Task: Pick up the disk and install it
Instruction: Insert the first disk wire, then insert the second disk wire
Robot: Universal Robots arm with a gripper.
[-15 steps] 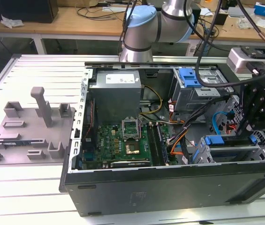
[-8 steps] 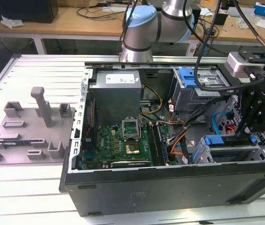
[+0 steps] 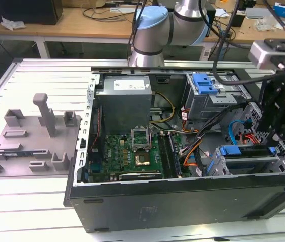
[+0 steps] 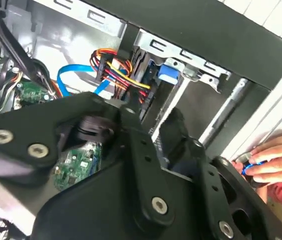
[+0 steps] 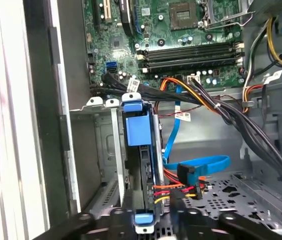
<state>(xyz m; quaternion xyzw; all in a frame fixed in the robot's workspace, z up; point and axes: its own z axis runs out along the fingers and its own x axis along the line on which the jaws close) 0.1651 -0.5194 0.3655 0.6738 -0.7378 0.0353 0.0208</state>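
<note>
The open computer case [image 3: 182, 201] lies on its side on a slotted metal table [image 3: 41, 75], and everything else is placed against it. Off the case's side at the exterior view's left sits a grey moulded fixture [image 3: 34, 138] with upright posts. Behind the case rises the robot arm [image 3: 155, 30], and inside the case, against that same wall, stands the big grey metal box [image 3: 127, 101] with a white sticker. Just in front of that box lies the green motherboard [image 3: 132, 154].

The disk [image 3: 245, 156] sits in the drive cage at the case's corner on the exterior view's right — its blue bracket shows along the top edge, and in the first wrist view the disk [image 5: 140, 150] stands on edge in its slot, beside a blue flat cable [image 5: 200, 167] and orange-red wires.

The gripper [image 5: 145, 220] hangs directly over the disk's end; its jaws are partly open, not closed on the bracket.

Outside the case wall, in the second wrist view, a person's hand [image 4: 270, 160] pinches a small blue object.
</note>
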